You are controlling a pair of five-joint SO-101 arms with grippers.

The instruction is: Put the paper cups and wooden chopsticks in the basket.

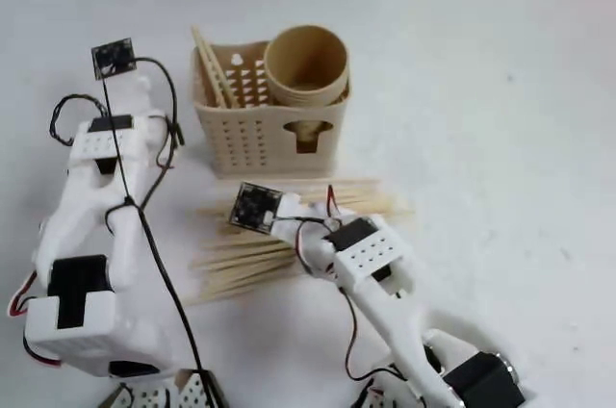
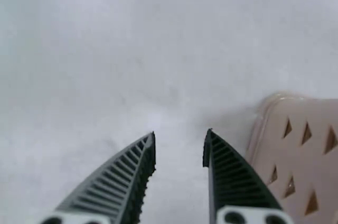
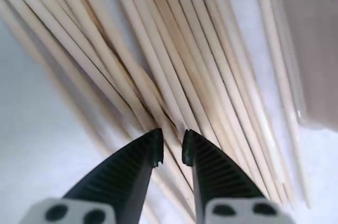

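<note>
A beige perforated basket (image 1: 252, 134) stands at the table's middle back. Stacked paper cups (image 1: 306, 63) and a few wooden chopsticks (image 1: 214, 69) are inside it. More wooden chopsticks (image 1: 245, 259) lie fanned on the table in front of it. My right gripper (image 3: 171, 147) is down on this pile (image 3: 174, 65), its fingers narrowed onto one chopstick that runs between the tips. My left gripper (image 2: 179, 142) hangs open over bare table just left of the basket (image 2: 301, 150), nothing between its fingers.
The basket wall (image 3: 317, 49) is close beside the pile. The left arm (image 1: 96, 216) lies along the table's left side, the right arm (image 1: 385, 283) at the front right. Black cables (image 1: 154, 254) run between them. Bare white table spreads to the right.
</note>
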